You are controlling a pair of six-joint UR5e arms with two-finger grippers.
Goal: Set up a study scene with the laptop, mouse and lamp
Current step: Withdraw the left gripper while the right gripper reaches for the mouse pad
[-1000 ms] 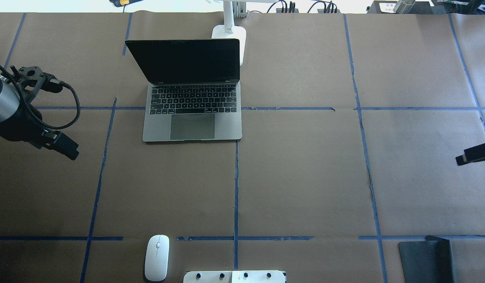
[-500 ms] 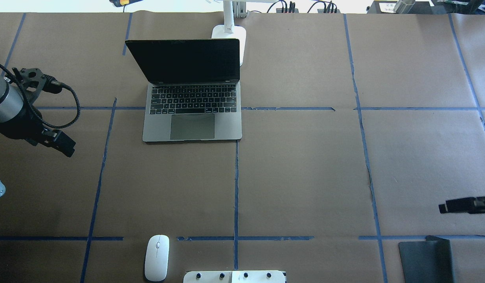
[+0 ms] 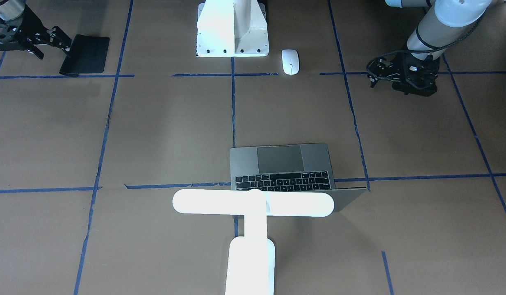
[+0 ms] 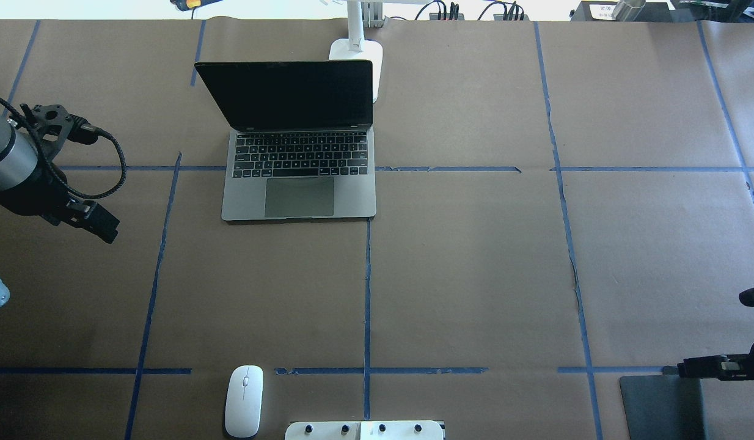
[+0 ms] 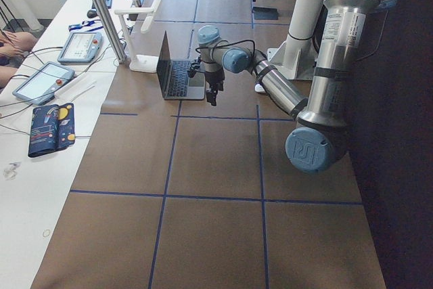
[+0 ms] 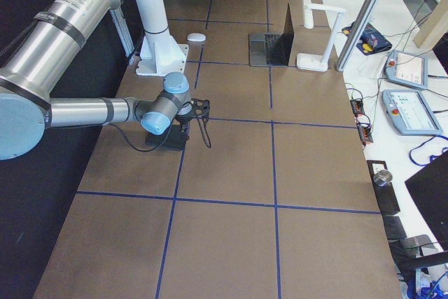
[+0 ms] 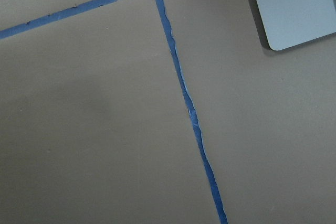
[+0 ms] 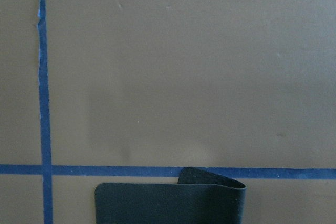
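While the right gripper [image 3: 54, 50] hangs over the black pad's [image 3: 89, 51] curled edge, jaws apart, the left gripper [image 4: 102, 226] hovers near the laptop [image 4: 300, 183]. Whether the left one is open or closed, I cannot tell.

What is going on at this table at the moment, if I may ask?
Nothing is being held. The laptop sits open on the table, with the lamp standing just behind its screen. The mouse lies untouched near the robot's base. The right gripper is at the edge of a black pad, and the left gripper hangs over bare table beside the laptop.
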